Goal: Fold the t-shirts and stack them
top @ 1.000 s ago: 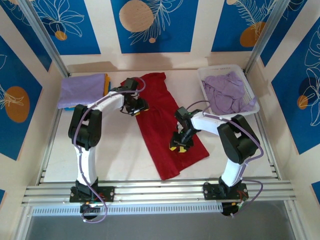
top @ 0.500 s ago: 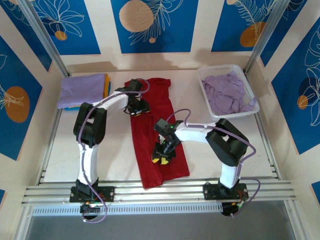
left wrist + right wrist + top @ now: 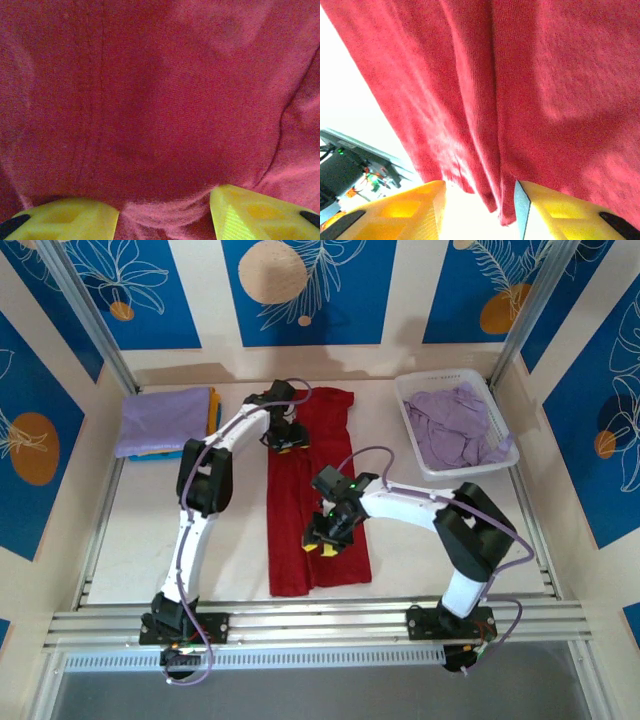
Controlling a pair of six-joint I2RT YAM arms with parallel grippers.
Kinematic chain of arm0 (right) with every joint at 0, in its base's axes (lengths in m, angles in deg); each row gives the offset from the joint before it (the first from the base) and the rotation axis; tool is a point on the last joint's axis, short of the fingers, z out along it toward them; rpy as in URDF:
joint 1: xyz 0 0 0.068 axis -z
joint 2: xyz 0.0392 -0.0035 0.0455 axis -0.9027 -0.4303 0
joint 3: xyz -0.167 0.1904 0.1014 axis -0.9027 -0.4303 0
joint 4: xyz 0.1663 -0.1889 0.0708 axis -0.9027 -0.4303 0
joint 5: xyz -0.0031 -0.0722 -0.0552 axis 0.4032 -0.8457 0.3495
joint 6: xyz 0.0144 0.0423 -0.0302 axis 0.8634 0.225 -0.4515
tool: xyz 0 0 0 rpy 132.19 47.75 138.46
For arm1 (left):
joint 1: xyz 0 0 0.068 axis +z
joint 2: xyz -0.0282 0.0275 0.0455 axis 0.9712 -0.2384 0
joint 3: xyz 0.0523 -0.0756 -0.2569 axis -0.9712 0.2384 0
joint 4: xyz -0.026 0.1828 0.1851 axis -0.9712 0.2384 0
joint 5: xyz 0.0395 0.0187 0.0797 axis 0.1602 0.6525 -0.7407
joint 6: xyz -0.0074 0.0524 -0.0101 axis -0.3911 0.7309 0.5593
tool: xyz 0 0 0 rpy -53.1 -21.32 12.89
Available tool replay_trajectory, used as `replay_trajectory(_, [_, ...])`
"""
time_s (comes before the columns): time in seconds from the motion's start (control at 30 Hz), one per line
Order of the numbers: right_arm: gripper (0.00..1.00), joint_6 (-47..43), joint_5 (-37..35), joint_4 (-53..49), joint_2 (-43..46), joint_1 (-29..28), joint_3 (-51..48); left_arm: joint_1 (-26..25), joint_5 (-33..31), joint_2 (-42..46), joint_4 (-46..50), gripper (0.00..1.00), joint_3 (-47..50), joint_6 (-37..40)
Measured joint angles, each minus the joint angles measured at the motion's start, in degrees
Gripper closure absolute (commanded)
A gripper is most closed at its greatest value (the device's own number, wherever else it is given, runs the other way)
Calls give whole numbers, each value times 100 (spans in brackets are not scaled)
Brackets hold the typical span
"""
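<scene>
Nearest the bases, the right gripper is part open over the near part of the dark red t-shirt, which lies as a long strip down the middle of the table. In its wrist view the cloth hangs in folds between the yellow fingers.

Farther back, the left gripper is part open on the flat cloth near the shirt's far end. The step looks like squaring the strip before a crosswise fold — both arms should move together under even tension, then lay the cloth flat.

The sleeves and inner layers are tucked from sight. At the back sit a folded lavender stack and a white basket of lavender shirts.
</scene>
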Motion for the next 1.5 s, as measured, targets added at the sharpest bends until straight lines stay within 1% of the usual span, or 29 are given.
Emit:
replay_trajectory(0.1, [58,-52,-85,-129,380,229,-133,9,-9,-210,354,46,-520,157])
replay_trajectory(0.17, [58,-107,-160,-205,640,433,-354,11,-39,-120,509,46,-503,278])
replay_trajectory(0.23, [57,-133,-223,-299,949,647,-656,11,-72,216,520,45,-153,348])
replay_trajectory(0.33, [58,-184,-295,-520,1419,966,-1108,13,-101,1235,531,44,802,426])
replay_trajectory(0.43, [58,-280,-391,-809,1810,1167,-1436,11,-116,2531,522,44,1749,437])
replay_trajectory(0.57, [59,-380,-437,-1016,2065,1285,-1775,-48,-109,4400,365,44,3462,332])
replay_trajectory(0.63, [59,-411,-455,-1071,2076,1292,-1915,-118,-109,5095,245,44,4441,166])
replay_trajectory(0.7, [60,-413,-452,-1080,2076,1281,-2065,-299,-90,5608,210,45,5431,-48])
replay_trajectory(0.83, [60,-415,-450,-1064,2076,1270,-2205,-881,-83,6192,190,46,6771,-531])
replay_trajectory(0.97, [60,-437,-450,-968,2074,1241,-2251,-1325,-59,6780,168,48,7462,-977])
replay_trajectory(1.1, [61,-437,-446,-798,2074,1180,-2358,-1655,-48,7082,-35,48,7807,-1370])
replay_trajectory(1.27, [61,-409,-444,-612,2035,984,-2524,-2253,-48,7097,-293,50,8124,-1853])
replay_trajectory(1.5, [63,-385,-433,-428,1794,822,-2546,-2800,-120,7167,-457,54,8437,-2437])
